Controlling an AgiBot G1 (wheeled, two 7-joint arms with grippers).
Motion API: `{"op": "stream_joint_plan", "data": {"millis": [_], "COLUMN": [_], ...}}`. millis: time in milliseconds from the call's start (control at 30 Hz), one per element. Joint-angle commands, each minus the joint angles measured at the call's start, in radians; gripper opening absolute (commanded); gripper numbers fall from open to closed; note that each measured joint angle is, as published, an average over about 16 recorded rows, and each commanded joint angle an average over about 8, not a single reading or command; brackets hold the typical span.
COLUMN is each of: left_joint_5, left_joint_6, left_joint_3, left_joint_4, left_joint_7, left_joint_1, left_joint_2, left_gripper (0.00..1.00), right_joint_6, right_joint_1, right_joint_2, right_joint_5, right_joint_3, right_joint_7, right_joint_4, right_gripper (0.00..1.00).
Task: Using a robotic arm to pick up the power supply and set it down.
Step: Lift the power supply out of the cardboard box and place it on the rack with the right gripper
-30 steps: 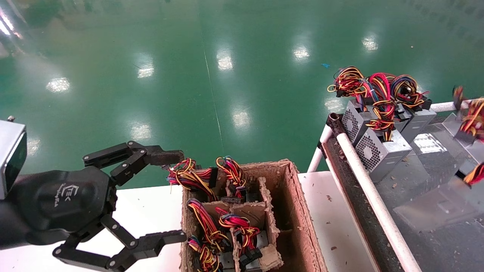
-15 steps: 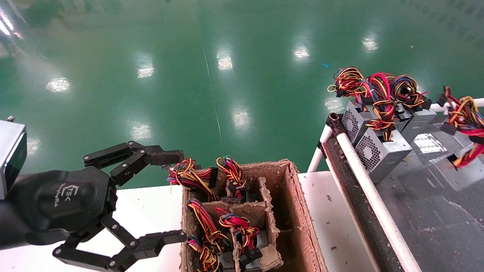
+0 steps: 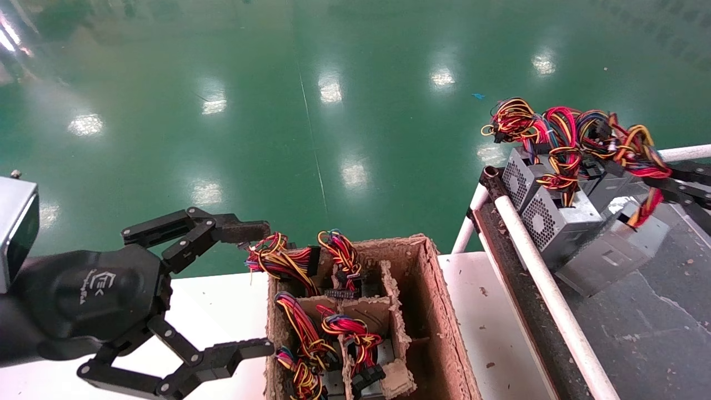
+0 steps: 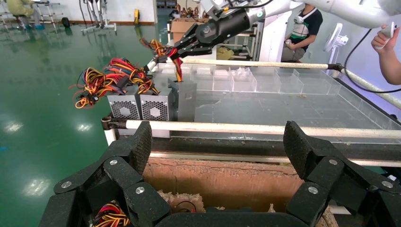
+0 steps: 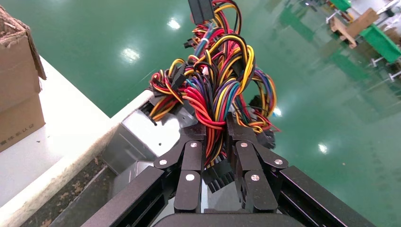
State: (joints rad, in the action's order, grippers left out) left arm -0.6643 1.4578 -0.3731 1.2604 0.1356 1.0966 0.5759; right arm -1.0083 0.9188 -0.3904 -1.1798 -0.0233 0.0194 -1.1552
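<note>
Where dividers stand, wired power supplies [image 3: 311,344] in carton [image 3: 450,333].

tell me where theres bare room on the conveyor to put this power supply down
Free: the dark belt nearer the robot, bordered by the white rail, is bare. Crowded: the far end, where two power supplies sit against the rail and the right claw, shut on the wire bundle, holds the carried power supply beside them.

Bright overhead light, white glare patches across the green floor [image 3: 333,111].
</note>
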Motion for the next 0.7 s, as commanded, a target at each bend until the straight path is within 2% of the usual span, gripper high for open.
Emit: {"op": "stream_joint_plan", "data": {"millis": [33, 233, 433, 467, 500, 700], "left_joint_5": [0.0, 0.0, 0.0, 0.0, 0.0, 0.0], "left_joint_6": [0.0, 0.0, 0.0, 0.0, 0.0, 0.0], "left_joint_3": [0.0, 0.0, 0.0, 0.0, 0.0, 0.0], "left_joint_4": [0.0, 0.0, 0.0, 0.0, 0.0, 0.0], "left_joint_7": [0.0, 0.0, 0.0, 0.0, 0.0, 0.0], "left_joint_1": [0.0, 0.0, 0.0, 0.0, 0.0, 0.0], "left_joint_2": [0.0, 0.0, 0.0, 0.0, 0.0, 0.0], "left_gripper": [1.0, 1.0, 1.0, 1.0, 1.0, 1.0], "right_joint_6": [-0.013, -0.069, -0.117, -0.124, -0.131, -0.168], "right_joint_1": [0.066, 0.232, 0.356, 0.372, 0.387, 0.458], "right_joint_2": [-0.021, -0.083, -0.137, -0.145, -0.154, -0.195], "right_joint_5": [-0.032, -0.105, -0.153, -0.159, -0.164, -0.17], "right_joint_3": [-0.045, -0.12, -0.166, -0.172, -0.178, -0.193], "right_joint_7": [0.006, -0.012, -0.045, -0.051, -0.058, -0.114], "right_joint_4": [0.022, 0.115, 0.205, 0.22, 0.236, 0.332], "right_gripper": [0.0, 0.0, 0.0, 0.03, 0.13, 0.88]}}
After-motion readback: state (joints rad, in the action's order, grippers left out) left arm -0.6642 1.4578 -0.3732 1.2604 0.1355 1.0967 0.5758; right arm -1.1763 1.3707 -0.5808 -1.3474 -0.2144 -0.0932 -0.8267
